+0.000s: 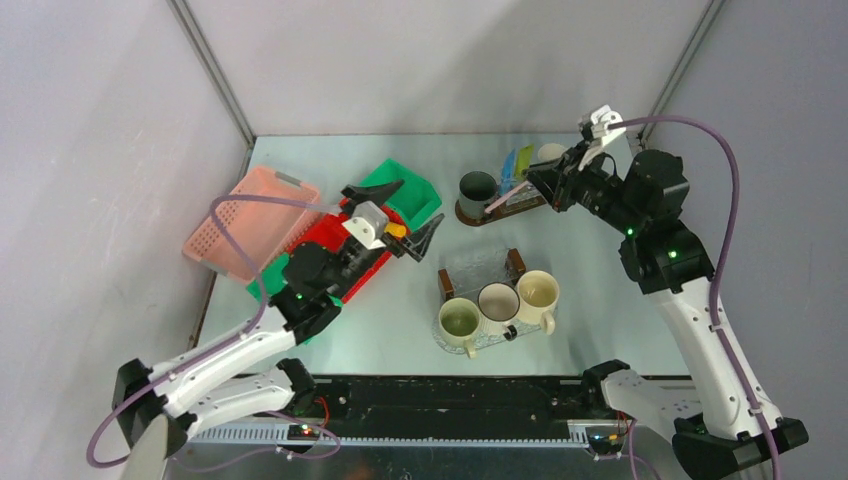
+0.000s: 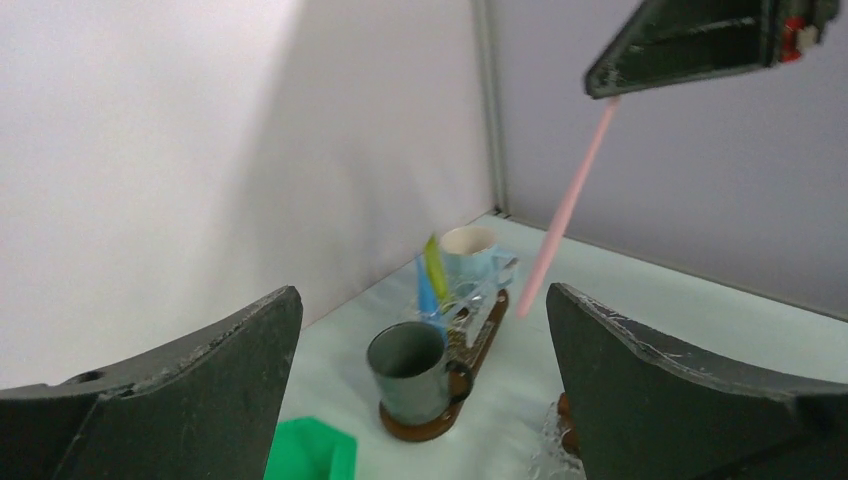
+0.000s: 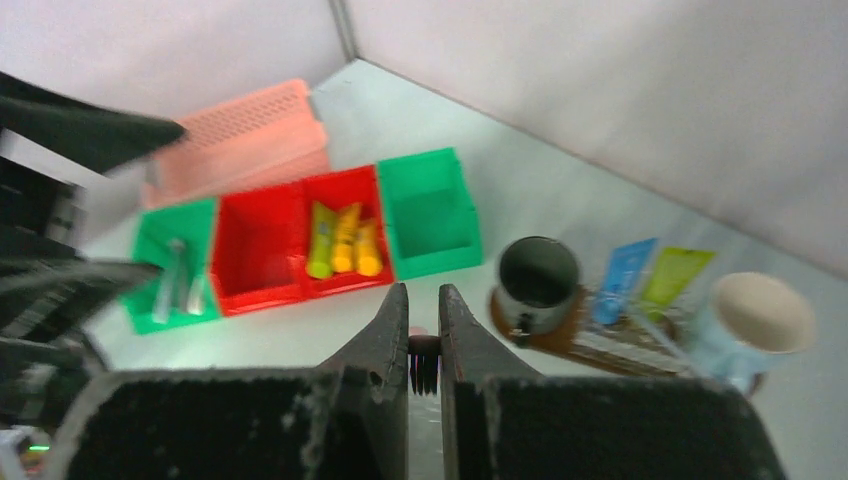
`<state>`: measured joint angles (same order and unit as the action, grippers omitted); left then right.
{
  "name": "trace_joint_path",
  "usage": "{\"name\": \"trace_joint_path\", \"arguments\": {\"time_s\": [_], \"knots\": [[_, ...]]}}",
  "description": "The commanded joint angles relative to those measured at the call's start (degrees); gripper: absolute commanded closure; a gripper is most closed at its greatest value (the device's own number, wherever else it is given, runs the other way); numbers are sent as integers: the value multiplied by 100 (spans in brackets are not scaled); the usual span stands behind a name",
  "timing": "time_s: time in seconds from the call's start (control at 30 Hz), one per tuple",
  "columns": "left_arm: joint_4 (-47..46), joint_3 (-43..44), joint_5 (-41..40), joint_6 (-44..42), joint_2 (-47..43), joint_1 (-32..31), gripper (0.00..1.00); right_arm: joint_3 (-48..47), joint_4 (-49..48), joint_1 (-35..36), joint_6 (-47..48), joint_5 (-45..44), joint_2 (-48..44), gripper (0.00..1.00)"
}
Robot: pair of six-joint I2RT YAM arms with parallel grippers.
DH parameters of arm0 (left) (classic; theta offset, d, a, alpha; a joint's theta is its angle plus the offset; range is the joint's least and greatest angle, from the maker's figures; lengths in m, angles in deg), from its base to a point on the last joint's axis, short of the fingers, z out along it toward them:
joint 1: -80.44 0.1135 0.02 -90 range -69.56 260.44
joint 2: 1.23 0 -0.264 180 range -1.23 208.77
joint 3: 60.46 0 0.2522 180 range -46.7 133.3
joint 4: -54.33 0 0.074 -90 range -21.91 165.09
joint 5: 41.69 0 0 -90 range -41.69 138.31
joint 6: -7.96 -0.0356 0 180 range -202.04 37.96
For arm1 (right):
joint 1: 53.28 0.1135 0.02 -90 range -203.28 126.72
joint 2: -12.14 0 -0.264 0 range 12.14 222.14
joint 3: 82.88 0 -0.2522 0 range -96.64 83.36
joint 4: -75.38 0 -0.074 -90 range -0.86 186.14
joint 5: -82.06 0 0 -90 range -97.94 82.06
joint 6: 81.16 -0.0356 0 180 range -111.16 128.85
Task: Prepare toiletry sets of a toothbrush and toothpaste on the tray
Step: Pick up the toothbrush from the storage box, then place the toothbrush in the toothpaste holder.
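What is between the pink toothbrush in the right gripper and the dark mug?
Nothing visible. The pink toothbrush in the right gripper hangs in open air beside the dark mug, whose mouth is uncovered. The blue tube and yellow-green tube stand past it.

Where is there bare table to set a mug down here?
Bare table lies between the bins and the three-mug tray, and right of that tray. The far tray is crowded: dark mug, tubes, blue mug, right hand holding a pink toothbrush.

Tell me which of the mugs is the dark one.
The dark grey mug at the left end of the wooden tray. The other mug there is pale blue, and the three mugs on the clear tray are cream or white.
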<state>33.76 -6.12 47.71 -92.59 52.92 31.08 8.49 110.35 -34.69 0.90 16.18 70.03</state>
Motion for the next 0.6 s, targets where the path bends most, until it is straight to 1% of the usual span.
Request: {"name": "trace_joint_path", "arguments": {"time_s": [0.0, 0.07, 0.2, 0.27, 0.4, 0.47, 0.57], "knots": [[1057, 2, -1157, 61, -559, -10, 0, 314, -636, 22, 1686, -490, -81, 100], [1466, 25, -1518, 43, -799, -6, 0, 495, -831, 11, 2317, -519, -51, 100], [2084, 25, -2317, -154, -1246, 9, 0, 801, -1262, -52, 3194, -409, 92, 100], [2319, 16, -2797, -282, -1509, 34, 0, 903, -1425, -61, 3481, -346, 199, 100], [2633, -24, -3371, -376, -1836, 139, 0, 1032, -1788, -165, 3519, -245, 488, 100], [2741, -80, -3473, -382, -1973, 233, 0, 1171, -1988, -193, 3708, -202, 618, 100], [2786, -180, -3504, -416, -2123, 390, 0, 1447, -2533, -256, 3837, -51, 776, 100]]}}
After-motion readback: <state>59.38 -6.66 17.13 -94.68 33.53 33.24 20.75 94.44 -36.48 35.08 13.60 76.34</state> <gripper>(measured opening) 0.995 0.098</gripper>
